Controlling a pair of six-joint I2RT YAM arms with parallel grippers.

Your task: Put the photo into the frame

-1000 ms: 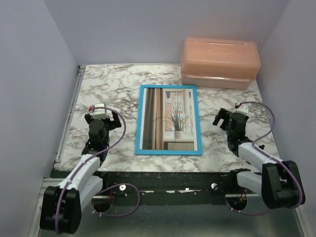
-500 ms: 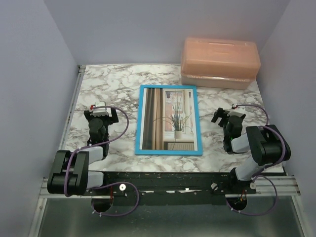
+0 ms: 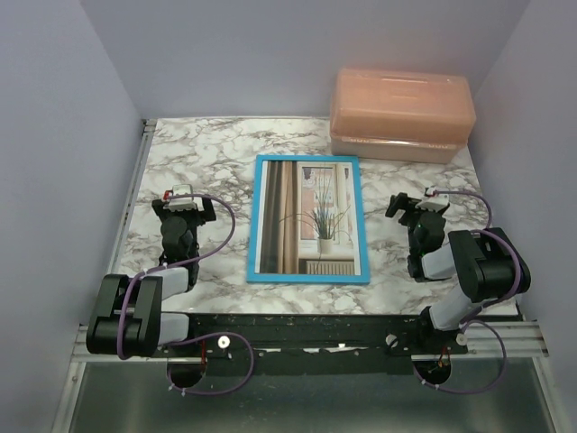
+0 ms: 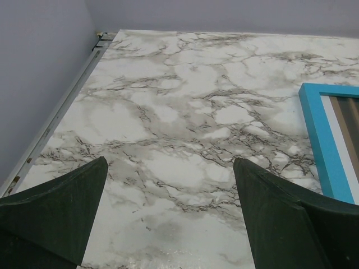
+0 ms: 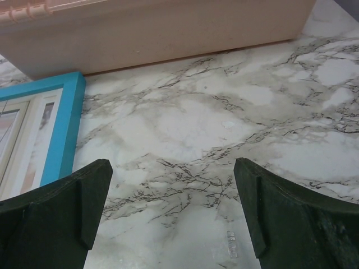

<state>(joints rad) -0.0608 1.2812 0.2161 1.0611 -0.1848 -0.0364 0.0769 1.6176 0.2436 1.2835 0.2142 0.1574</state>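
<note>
The blue frame lies flat, front face up, in the middle of the marble table. The photo of a spiky potted plant by a window fills its opening. My left gripper stands open above the table, left of the frame, with nothing between its fingers. In the left wrist view the left gripper spans bare marble, with the frame's corner to the right. My right gripper is open and empty to the right of the frame. The right wrist view shows the right gripper over marble, the frame at left.
A peach plastic box stands at the back right corner, also filling the top of the right wrist view as the box wall. Grey walls close in the table on three sides. A metal rail runs along the left edge.
Both arms' elbows have swung forward toward the table, while the grippers stayed open near the same spots beside the frame. The frame and photo have not moved.
</note>
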